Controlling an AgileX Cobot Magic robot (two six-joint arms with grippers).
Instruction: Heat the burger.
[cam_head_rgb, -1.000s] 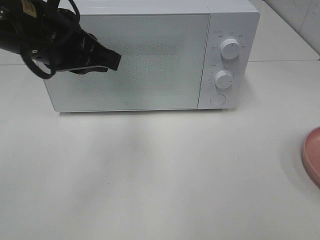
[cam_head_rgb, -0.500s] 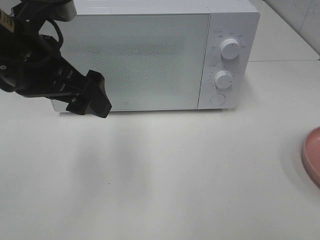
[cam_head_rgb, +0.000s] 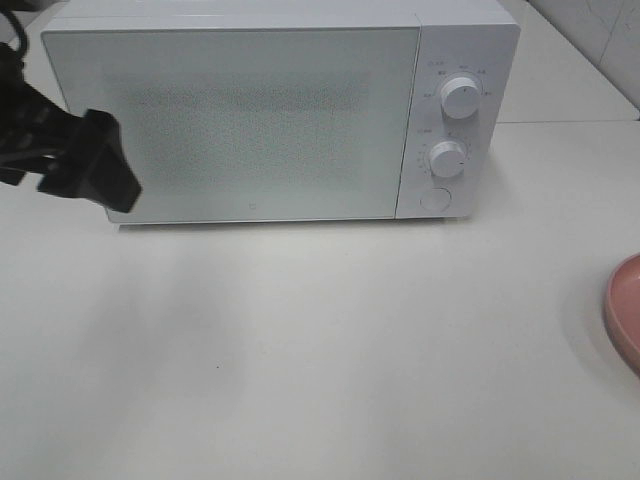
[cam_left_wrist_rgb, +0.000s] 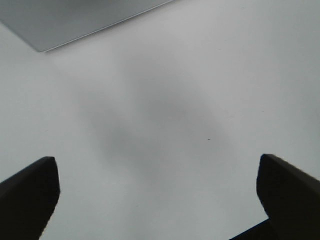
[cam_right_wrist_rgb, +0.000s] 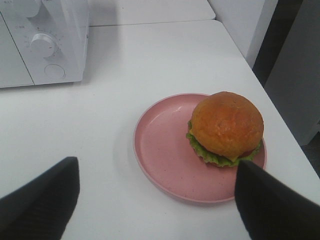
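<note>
The microwave (cam_head_rgb: 270, 110) is standing at the back of the counter (cam_head_rgb: 320, 350), its door (cam_head_rgb: 235, 120) closed and facing forward. Its two knobs (cam_head_rgb: 460, 97) are sitting one above the other on the panel to the right of the door, with a round button (cam_head_rgb: 434, 200) below them. The plate (cam_right_wrist_rgb: 175, 150) is lying on the counter well to the right of the microwave, near the counter's right edge. The burger (cam_right_wrist_rgb: 226, 127) is resting on the plate, toward its far-right side, away from the microwave.

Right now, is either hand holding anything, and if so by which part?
Nothing is held. The left hand is open over bare table; the right hand is open short of the burger and to its left, not touching it.
</note>
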